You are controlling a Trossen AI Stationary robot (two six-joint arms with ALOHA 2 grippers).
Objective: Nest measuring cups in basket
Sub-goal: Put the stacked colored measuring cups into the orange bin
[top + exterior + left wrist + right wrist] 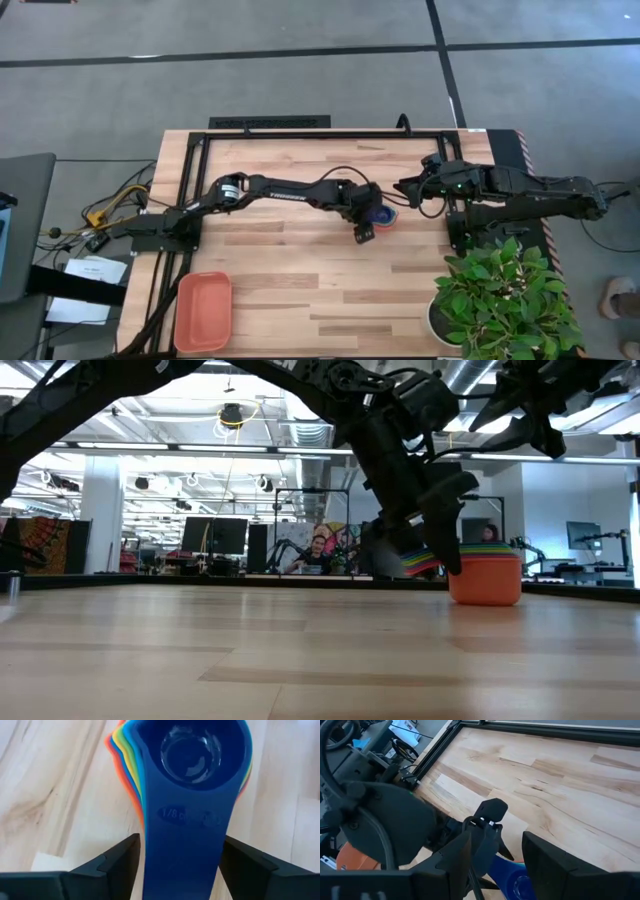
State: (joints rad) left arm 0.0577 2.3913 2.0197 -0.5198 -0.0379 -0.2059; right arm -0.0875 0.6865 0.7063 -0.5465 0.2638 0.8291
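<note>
A: Measuring cups [384,216]: already stacked one inside another, centre-right of the overhead frame, on bare table [300,265]. Basket [203,311] sits lower left of that frame, well apart from them and with nothing in it.

B: Handling?

A: My judgement: light, stiff plastic, smooth and probably a bit slippery. The stack should lift as one piece if taken by the overlapped handles; a grip on the top handle alone might pull out just the dark blue cup [192,795].

B: Where are the grippers?

A: Left gripper [177,862] sits at the stack, its fingers [117,857] either side of the blue handle with a gap showing on each side, so open and not pinching. Right gripper [497,852] hovers just beside the stack from the right, jaws spread, holding nothing.

B: Surface, room?

A: Pale wood planks, flat, matte. A potted plant [505,295] fills the lower right corner of the overhead frame. Beyond the table, an open workshop with monitors and ceiling lights; a person [318,552] sits mid-frame in the low view.
</note>
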